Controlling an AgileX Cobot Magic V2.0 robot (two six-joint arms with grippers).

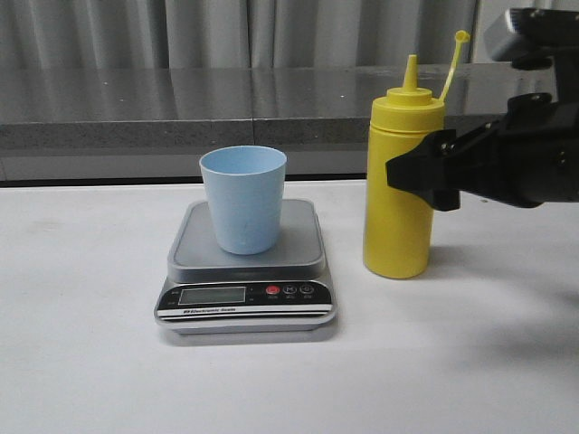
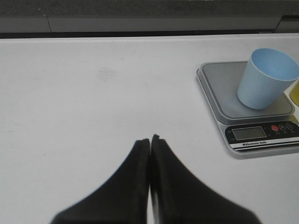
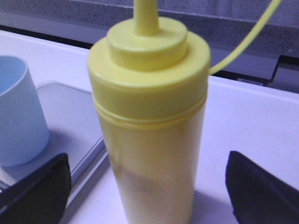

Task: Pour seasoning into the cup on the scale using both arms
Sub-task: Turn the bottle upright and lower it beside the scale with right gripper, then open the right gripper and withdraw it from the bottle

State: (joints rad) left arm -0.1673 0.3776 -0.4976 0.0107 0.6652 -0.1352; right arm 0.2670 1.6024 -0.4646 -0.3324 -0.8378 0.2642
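The yellow seasoning bottle point(image 1: 396, 226) stands upright on the white table, just right of the scale point(image 1: 244, 294), its cap point(image 1: 461, 36) hanging off on the strap. The pale blue cup point(image 1: 242, 199) stands upright on the scale's platform. My right gripper point(image 1: 425, 176) is open around the bottle's upper body; in the right wrist view the fingers point(image 3: 35, 186) stand apart on either side of the bottle point(image 3: 149, 93), not touching it. My left gripper point(image 2: 150, 140) is shut and empty over bare table, left of the scale point(image 2: 224, 88) and cup point(image 2: 266, 79); it is outside the front view.
A grey stone ledge point(image 1: 136, 108) runs along the back of the white table point(image 1: 90, 362), with pale curtains behind it. The scale's black panel with display and red button point(image 1: 272, 291) faces the front.
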